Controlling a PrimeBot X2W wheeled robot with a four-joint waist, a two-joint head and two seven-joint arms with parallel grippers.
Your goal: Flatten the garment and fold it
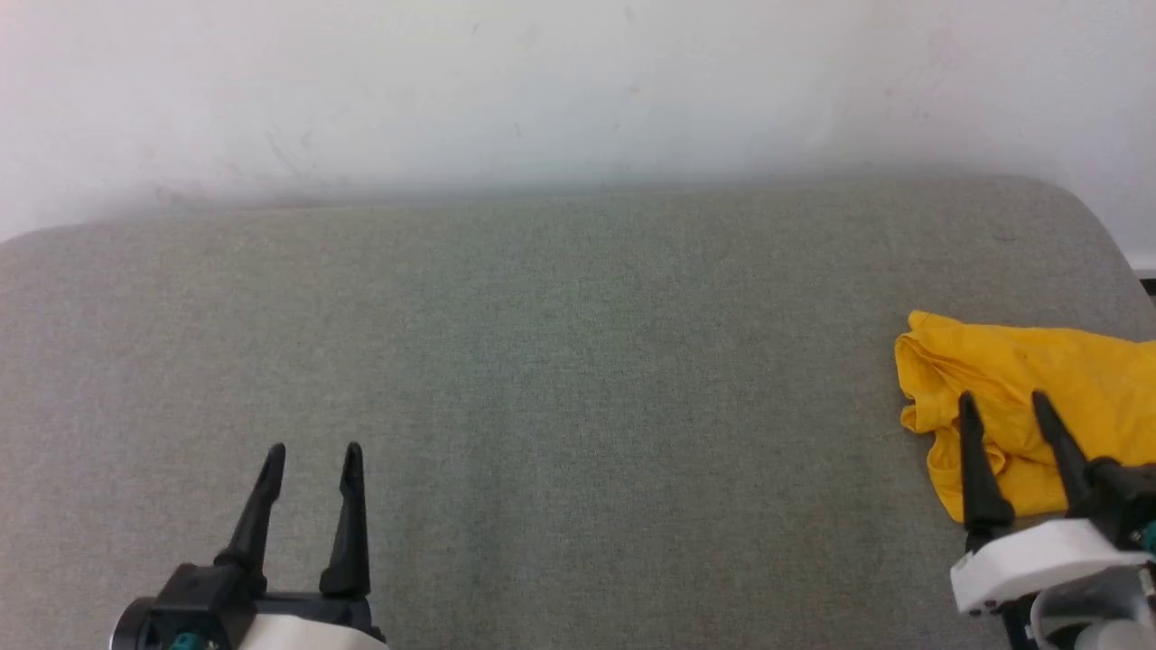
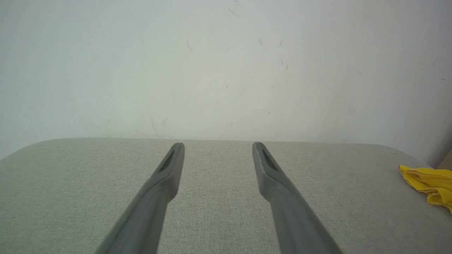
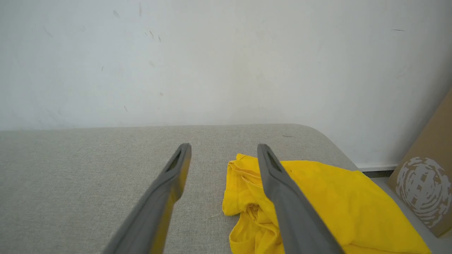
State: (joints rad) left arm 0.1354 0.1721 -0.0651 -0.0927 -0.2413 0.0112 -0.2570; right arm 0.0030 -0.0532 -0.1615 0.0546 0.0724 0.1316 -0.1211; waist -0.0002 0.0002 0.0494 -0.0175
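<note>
A: Far left?

B: Left tool (image 1: 314, 447), two long dark fingers standing apart with nothing between them, above the broad grey fabric-covered table (image 1: 578, 361).

A: The task piece?

B: Crumpled mustard-yellow soft cloth garment (image 1: 1066, 361), heaped at the table's right edge, part of it running out of the head view. Right tool (image 1: 1002, 397) hangs over its near-left folds, fingers apart, clamped on nothing. Whether the tips touch cloth, I cannot tell.

A: Handling?

B: Judged light and limp, no stiffness. It will likely sag and drag on the rough cover. Best hold looks like the stitched edge at the bunch's left side: pinch few layers, then draw toward the table's middle. Brown cardboard box (image 3: 423, 176) stands past the right end.
</note>
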